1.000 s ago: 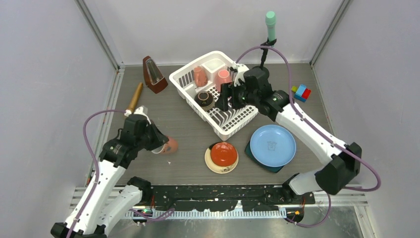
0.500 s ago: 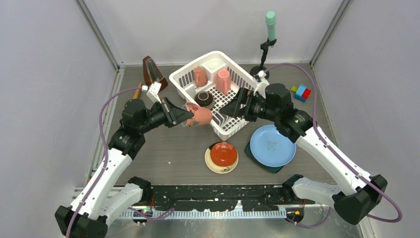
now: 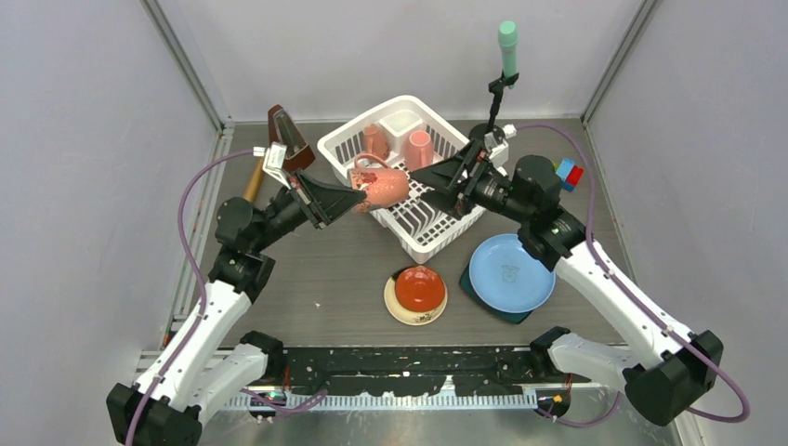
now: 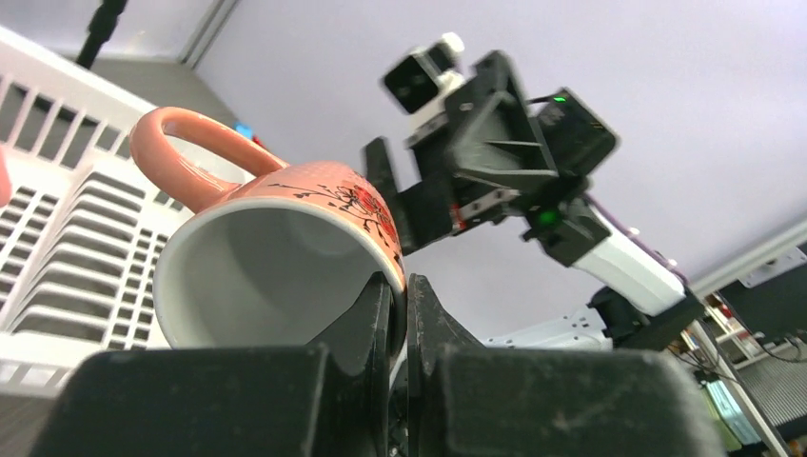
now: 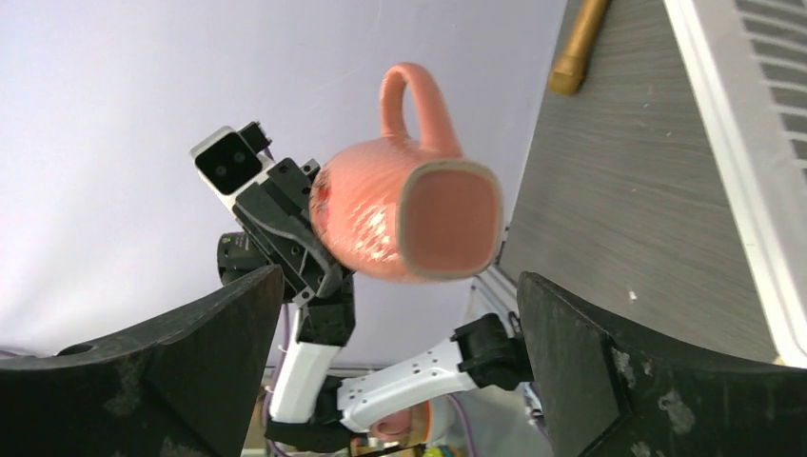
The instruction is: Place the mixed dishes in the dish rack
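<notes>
My left gripper is shut on the rim of a pink mug and holds it on its side in the air above the near-left part of the white dish rack. In the left wrist view the fingers pinch the mug wall. My right gripper is open and empty, just right of the mug, facing it; its view shows the mug's base between the jaws. Two pink mugs stand in the rack. A red bowl lies on a cream saucer. A light blue plate lies on a dark teal plate.
A brown metronome stands left of the rack, a wooden stick beside it. Coloured toy blocks sit at the right. A stand with a green top rises behind the rack. The brown bowl is hidden.
My left gripper has lifted the pink mug from the table's left side and carried it up and right over the rack. My right gripper has risen higher above the rack and turned toward the mug.
</notes>
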Controlling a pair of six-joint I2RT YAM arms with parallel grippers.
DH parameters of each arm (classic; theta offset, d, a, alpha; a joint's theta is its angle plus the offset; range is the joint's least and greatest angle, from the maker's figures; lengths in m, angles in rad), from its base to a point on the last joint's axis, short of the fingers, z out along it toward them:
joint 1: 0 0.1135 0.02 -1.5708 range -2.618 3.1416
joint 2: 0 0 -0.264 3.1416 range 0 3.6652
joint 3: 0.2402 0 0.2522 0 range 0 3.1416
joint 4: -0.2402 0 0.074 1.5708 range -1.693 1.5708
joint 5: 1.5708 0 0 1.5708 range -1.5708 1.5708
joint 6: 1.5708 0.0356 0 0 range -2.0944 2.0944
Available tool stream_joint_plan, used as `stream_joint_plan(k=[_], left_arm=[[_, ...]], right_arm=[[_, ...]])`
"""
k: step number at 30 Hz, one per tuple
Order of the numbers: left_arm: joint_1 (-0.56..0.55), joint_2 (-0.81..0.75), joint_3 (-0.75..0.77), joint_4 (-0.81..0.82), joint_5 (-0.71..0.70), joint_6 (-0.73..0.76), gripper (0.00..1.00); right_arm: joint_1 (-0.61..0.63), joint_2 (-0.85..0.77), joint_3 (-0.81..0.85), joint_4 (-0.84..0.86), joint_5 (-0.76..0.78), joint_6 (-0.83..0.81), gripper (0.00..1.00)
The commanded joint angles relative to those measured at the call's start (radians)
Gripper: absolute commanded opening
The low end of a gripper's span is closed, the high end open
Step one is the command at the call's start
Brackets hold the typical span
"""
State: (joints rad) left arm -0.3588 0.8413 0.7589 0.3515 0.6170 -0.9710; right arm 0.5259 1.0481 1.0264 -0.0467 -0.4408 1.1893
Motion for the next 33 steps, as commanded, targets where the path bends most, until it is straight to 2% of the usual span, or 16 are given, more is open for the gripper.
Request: stream_joint_plan(k=[1,6,13,18,20,22,24,26,28,29,33], left_arm=[[-0.001,0.000,0.033,0.280,0.073,-0.049,0.00],[-0.013,0.037,0.051,0.354,0.101,-0.108,0.00],[-0.038,0.077,0.057,0.411,0.099,-0.107,0.00],[-0.049,0.088,0.064,0.428,0.093,-0.088,0.00],[-0.054,0.094,0.067,0.432,0.092,-0.087,0.00],[-0.060,0.102,0.067,0.433,0.095,-0.082,0.00],[-0.063,0.107,0.060,0.434,0.094,-0.076,0.00],[-0.063,0.108,0.052,0.424,0.072,-0.068,0.00],[-0.063,0.097,0.058,0.302,0.015,-0.056,0.02],[-0.063,0.089,0.064,0.239,-0.007,-0.037,0.06],[-0.063,0.060,0.095,0.006,-0.064,0.070,0.53]], right_arm=[[-0.006,0.059,-0.010,0.233,-0.094,0.165,1.00],[-0.004,0.092,-0.005,0.299,-0.118,0.220,1.00],[0.016,0.132,0.023,0.337,-0.170,0.261,1.00],[0.020,0.136,0.035,0.311,-0.188,0.254,1.00],[0.021,0.139,0.040,0.291,-0.188,0.245,0.97],[0.022,0.143,0.041,0.297,-0.190,0.248,0.85],[0.022,0.144,0.042,0.310,-0.191,0.256,0.68],[0.022,0.145,0.047,0.317,-0.190,0.264,0.38],[0.014,0.144,0.059,0.292,-0.188,0.254,0.16],[0.009,0.139,0.065,0.276,-0.183,0.246,0.12],[-0.027,0.119,0.117,0.124,-0.118,0.140,0.01]])
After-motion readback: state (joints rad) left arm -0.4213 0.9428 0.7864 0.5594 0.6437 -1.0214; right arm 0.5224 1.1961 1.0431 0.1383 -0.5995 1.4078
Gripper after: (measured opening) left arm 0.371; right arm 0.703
